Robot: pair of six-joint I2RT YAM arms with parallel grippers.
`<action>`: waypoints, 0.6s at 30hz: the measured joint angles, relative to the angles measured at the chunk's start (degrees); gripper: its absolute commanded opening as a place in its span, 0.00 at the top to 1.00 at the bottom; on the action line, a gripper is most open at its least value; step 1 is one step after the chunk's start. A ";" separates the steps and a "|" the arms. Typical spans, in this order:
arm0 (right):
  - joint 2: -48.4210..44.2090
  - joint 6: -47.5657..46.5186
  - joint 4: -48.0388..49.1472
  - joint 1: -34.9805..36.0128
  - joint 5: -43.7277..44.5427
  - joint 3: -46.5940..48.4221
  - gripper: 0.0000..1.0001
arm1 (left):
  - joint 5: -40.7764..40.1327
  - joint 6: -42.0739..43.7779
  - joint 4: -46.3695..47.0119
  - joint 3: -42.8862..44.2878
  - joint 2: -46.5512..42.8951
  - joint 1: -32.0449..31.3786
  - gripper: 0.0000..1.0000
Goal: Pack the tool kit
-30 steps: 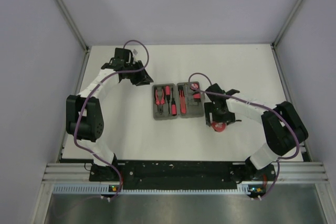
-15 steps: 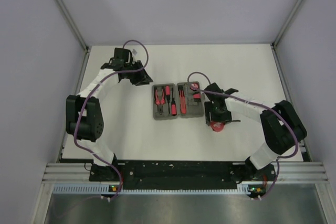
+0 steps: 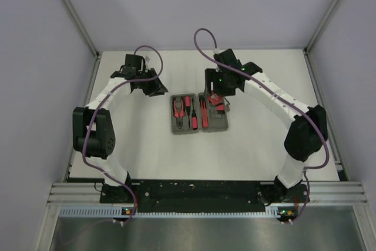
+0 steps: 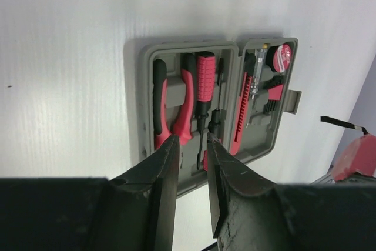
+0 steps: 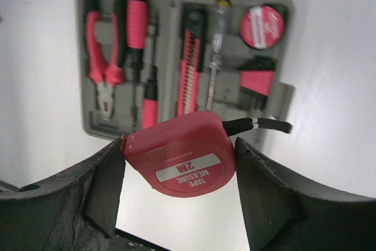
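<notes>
A grey plastic case (image 3: 198, 126) with rounded corners lies open and flat in the middle of the white worktop (image 3: 264, 139), its two halves side by side. Moulded slots in the left half hold pliers (image 5: 101, 57) with red-and-black handles and a screwdriver (image 5: 136, 16) with a ribbed red grip. The right half holds a long red knife (image 5: 189, 69), a slim clear-handled tester (image 5: 216, 39) and a round red disc (image 5: 261, 24) in one corner. The tape measure (image 5: 182, 157), a smooth red block with rounded corners and a round label reading "TAPE MEASURE 2M", is off the worktop, clamped between the two black fingers of the right hand (image 5: 181, 171) above the case. A black loop sticks out from its side. The right arm reaches up the worktop's right side and bends inward, its hand over the far right part of the case. The left arm is folded at the left edge, elbow out. The left hand (image 4: 191, 145) sits just beyond the case's far left corner, its fingers a narrow gap apart and grasping nothing.
</notes>
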 measured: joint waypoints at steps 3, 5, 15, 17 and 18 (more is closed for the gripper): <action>5.55 -0.92 0.22 2.25 -2.89 8.00 0.69 | -0.70 -0.15 -0.20 -1.11 -0.46 1.29 0.70; 9.11 -1.49 0.39 3.72 -4.83 11.50 0.69 | -0.85 -0.17 -0.39 -1.66 -0.79 2.01 0.70; 16.26 -4.13 -0.42 5.49 -8.70 8.31 0.71 | -0.79 -0.20 -0.46 -2.45 -1.27 3.17 0.70; 16.26 -4.57 -0.24 5.49 -8.66 6.36 0.71 | -0.66 -0.22 -0.44 -2.54 -1.27 3.17 0.70; 16.26 -4.63 -0.26 5.49 -8.63 5.33 0.71 | -0.63 -0.24 -0.44 -2.54 -1.27 3.17 0.70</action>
